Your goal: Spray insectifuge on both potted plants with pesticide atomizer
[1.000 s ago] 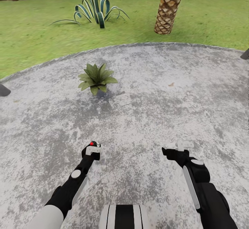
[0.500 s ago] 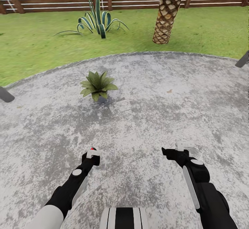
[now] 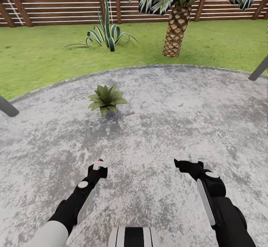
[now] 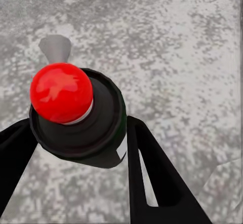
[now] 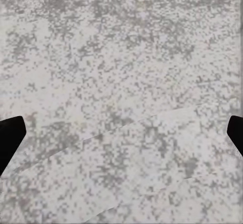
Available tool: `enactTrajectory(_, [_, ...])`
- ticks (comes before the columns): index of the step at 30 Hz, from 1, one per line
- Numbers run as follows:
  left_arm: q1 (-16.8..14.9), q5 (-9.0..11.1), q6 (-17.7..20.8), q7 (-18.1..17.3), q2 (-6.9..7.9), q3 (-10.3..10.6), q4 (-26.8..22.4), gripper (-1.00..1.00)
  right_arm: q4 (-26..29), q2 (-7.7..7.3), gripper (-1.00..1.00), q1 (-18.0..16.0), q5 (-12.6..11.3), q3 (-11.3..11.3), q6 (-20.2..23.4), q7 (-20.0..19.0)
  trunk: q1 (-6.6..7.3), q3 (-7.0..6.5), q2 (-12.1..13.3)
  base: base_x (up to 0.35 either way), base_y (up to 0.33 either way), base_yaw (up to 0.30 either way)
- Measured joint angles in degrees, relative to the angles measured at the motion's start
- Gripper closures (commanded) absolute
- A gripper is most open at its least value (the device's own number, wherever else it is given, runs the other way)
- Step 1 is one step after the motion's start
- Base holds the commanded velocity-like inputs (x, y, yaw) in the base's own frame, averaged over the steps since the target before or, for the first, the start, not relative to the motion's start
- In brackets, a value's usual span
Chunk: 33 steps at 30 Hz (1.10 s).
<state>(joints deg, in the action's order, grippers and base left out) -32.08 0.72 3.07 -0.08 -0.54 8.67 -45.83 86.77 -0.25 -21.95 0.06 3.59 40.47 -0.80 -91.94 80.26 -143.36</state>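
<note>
My left gripper (image 3: 98,165) is shut on the pesticide atomizer (image 4: 76,120). The left wrist view looks down on the bottle's top: a dark bottle with a red round cap (image 4: 61,92) and a small pale nozzle, held between the two black fingers (image 4: 152,173). One potted plant (image 3: 107,98), a low rosette of pointed green leaves, stands on the grey mottled patio (image 3: 167,120), ahead of my left gripper and well apart from it. My right gripper (image 3: 193,158) hangs open over bare paving, nothing between its fingers (image 5: 10,138).
Beyond the patio lies the lawn (image 3: 37,60) with a striped agave (image 3: 106,34), a scaly palm trunk (image 3: 174,31) and a brown slatted fence (image 3: 56,1). Grey slanted legs stand at the patio's left edge (image 3: 6,107) and right edge (image 3: 258,69).
The head view has tilted upward, showing more fence and palm fronds. The plant looks a little lower and smaller. Both arms hold much the same pose, the left still gripping the atomizer.
</note>
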Motion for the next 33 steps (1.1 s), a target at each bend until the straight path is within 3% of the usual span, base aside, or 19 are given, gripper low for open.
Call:
enactTrajectory(4, [0.0,0.0,0.5,0.0,0.00,0.0,-0.5,1.00,0.0,0.00,-1.00,0.0,0.0,0.0,0.0,0.0,0.10,-0.89,0.1,0.000,0.000,0.000])
enactTrajectory(10, [0.0,0.0,4.2,-0.1,0.00,-0.1,-0.6,1.00,0.0,0.00,-1.00,0.0,0.0,0.0,0.0,0.0,0.26,-2.22,0.1,0.000,0.000,0.000])
enactTrajectory(33, [0.0,-0.1,4.7,0.0,0.00,0.1,-0.6,1.00,-0.1,0.10,-1.00,0.0,-0.1,-0.2,0.0,0.0,5.30,-6.35,9.3,0.000,0.000,0.000])
